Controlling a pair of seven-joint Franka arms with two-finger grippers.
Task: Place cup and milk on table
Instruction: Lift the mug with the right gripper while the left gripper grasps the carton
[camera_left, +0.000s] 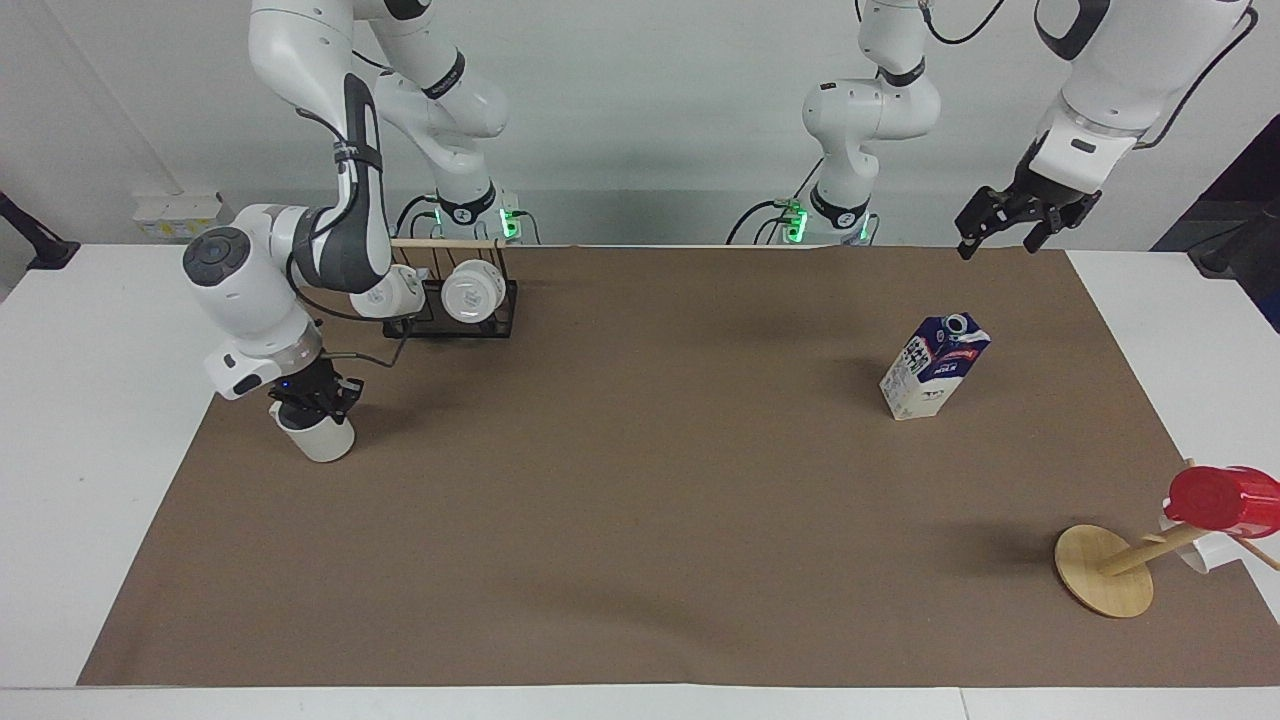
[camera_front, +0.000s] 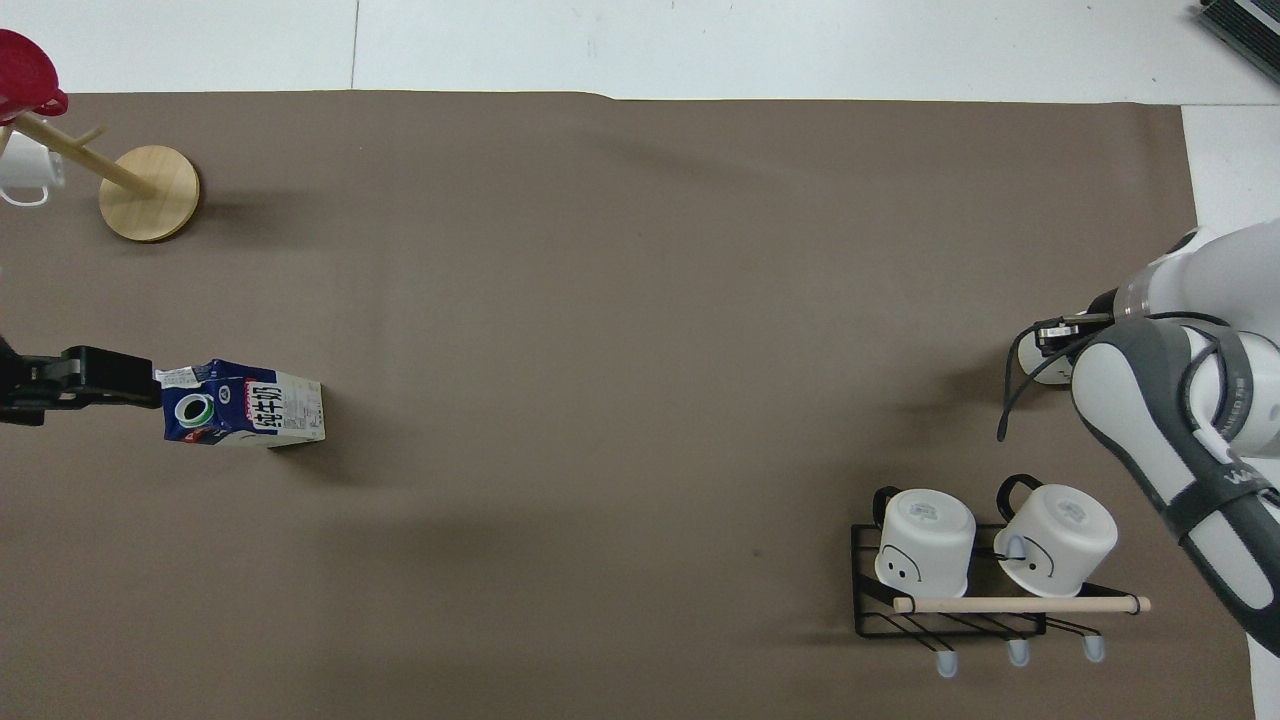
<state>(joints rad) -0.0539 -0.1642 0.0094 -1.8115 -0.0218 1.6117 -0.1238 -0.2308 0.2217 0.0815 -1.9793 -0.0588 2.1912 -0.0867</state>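
The cup, a plain off-white mug, stands upright on the brown sheet at the right arm's end of the table. My right gripper is down on its mouth and shut on the cup's rim. In the overhead view the arm hides most of the cup and the right gripper. The milk, a blue and white carton with an open white spout, stands upright toward the left arm's end. My left gripper hangs open high in the air. In the overhead view the left gripper lies beside the milk.
A black wire rack with two glossy white mugs sits close to the right arm's base. A wooden mug tree with a red cup and a white mug stands at the corner farthest from the robots at the left arm's end.
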